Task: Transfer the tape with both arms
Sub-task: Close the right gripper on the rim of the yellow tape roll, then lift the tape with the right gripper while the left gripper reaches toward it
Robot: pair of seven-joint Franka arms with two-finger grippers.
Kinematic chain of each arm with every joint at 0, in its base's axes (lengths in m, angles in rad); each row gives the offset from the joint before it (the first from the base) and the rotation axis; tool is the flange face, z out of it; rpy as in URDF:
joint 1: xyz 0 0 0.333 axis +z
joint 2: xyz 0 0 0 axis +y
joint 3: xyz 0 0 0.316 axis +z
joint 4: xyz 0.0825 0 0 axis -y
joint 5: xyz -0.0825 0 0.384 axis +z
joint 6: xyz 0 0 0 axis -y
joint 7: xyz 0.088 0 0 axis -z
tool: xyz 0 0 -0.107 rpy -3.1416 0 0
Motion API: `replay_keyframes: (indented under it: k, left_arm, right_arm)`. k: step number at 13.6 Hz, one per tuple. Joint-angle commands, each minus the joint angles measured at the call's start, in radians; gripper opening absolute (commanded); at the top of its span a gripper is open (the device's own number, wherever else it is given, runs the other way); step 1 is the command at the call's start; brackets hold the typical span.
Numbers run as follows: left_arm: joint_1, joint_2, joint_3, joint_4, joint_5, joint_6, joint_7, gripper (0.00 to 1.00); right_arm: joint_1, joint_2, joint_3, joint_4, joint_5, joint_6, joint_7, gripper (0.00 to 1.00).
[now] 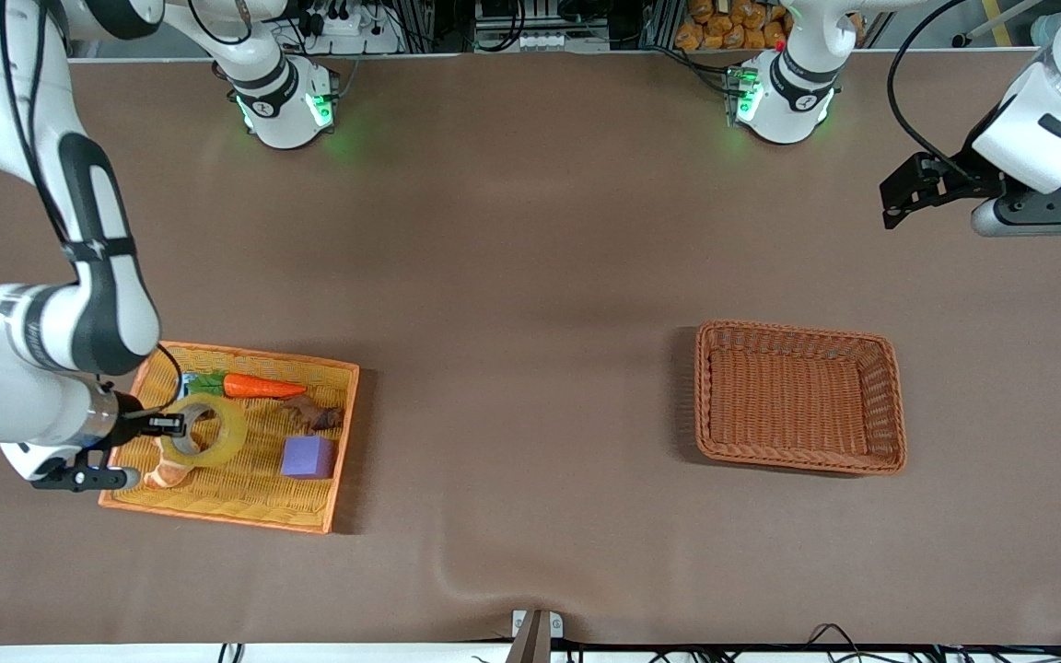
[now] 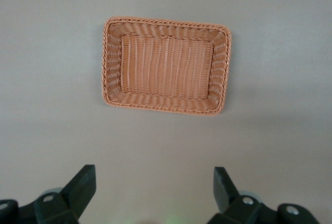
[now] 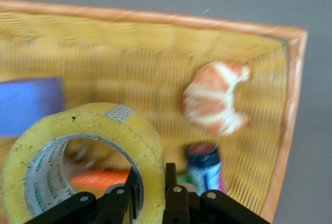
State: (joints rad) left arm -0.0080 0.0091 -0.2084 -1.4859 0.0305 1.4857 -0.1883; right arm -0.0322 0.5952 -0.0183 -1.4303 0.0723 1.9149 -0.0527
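Note:
The translucent yellow tape roll (image 1: pixel 211 430) is held over the yellow-orange tray (image 1: pixel 217 508) at the right arm's end of the table. My right gripper (image 1: pixel 169 424) is shut on the roll's wall, one finger inside the hole and one outside. In the right wrist view the tape (image 3: pixel 78 154) fills the foreground, pinched in the right gripper (image 3: pixel 153 182). My left gripper (image 1: pixel 903 195) is open and empty, up in the air at the left arm's end of the table. In the left wrist view it (image 2: pixel 154 187) is over bare table beside the brown basket (image 2: pixel 166 66).
The tray holds a carrot (image 1: pixel 254 386), a purple cube (image 1: pixel 308 457), a brown object (image 1: pixel 314 414), a croissant (image 1: pixel 167 474) and a small can (image 3: pixel 206 168). The brown wicker basket (image 1: pixel 799 398) stands empty toward the left arm's end.

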Motion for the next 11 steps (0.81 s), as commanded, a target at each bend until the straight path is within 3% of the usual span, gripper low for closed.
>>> replay_keyframes:
  k: [1, 11]
  left_arm:
    - [-0.012, 0.006, -0.003, 0.003, -0.026, 0.01, -0.017, 1.0]
    - [-0.015, 0.051, -0.075, 0.006, -0.026, 0.053, -0.083, 1.0]
  right_arm:
    - [0.047, -0.017, 0.006, 0.039, 0.055, -0.121, 0.103, 0.0]
    - [0.448, -0.025, 0.017, 0.027, 0.066, -0.131, 0.879, 0.0]
